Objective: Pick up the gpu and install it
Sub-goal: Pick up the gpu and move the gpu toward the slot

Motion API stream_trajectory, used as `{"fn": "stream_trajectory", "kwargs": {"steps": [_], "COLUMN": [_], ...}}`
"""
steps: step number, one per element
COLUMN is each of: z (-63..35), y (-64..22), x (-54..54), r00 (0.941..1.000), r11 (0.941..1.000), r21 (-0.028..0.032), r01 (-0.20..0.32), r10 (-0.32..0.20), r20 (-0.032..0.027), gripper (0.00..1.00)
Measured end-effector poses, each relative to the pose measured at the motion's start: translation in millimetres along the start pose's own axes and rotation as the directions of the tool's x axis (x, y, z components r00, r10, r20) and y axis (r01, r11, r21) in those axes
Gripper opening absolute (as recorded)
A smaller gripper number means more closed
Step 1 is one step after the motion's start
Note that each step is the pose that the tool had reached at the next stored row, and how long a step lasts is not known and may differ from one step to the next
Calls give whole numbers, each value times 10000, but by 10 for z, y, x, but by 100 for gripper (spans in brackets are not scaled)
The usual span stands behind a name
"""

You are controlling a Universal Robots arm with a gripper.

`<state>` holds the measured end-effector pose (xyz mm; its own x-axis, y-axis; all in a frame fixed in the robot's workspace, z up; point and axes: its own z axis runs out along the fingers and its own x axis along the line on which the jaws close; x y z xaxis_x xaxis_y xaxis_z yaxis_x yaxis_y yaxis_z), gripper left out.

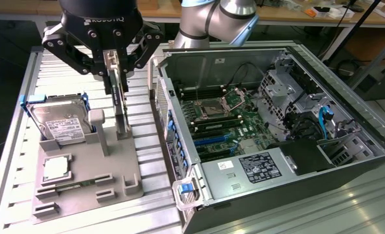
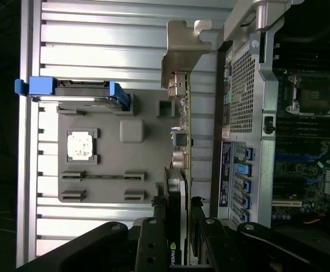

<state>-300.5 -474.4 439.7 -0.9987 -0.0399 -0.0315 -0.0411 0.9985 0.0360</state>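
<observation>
The gpu [image 1: 120,100] — a thin flat card, green board edge, silver metal bracket [image 2: 183,54] at one end — stands on edge over the grey moulded fixture [image 1: 79,195], beside the open metal case [image 1: 205,66]. The gripper [image 1: 116,73] pinches its two faces with black fingers [image 2: 152,241] near the upper end, the card hanging down between them.

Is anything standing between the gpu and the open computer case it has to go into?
Yes: the case wall with blue clips rises between the gpu, held on edge in the gripper over the gray fixture, and the motherboard. Above that wall the case is open.
</observation>
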Motion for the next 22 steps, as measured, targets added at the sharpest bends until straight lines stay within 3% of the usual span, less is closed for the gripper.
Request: {"fn": "stream_trajectory", "kwargs": {"steps": [11,22], "z": [6,9], "y": [6,4], "x": [-183,-282], "r00": [10000,10000], "r11": [10000,10000], "r21": [0,1], "r01": [1,1], "r10": [-1,-1], "r20": [0,0], "gripper": [27,27]}}
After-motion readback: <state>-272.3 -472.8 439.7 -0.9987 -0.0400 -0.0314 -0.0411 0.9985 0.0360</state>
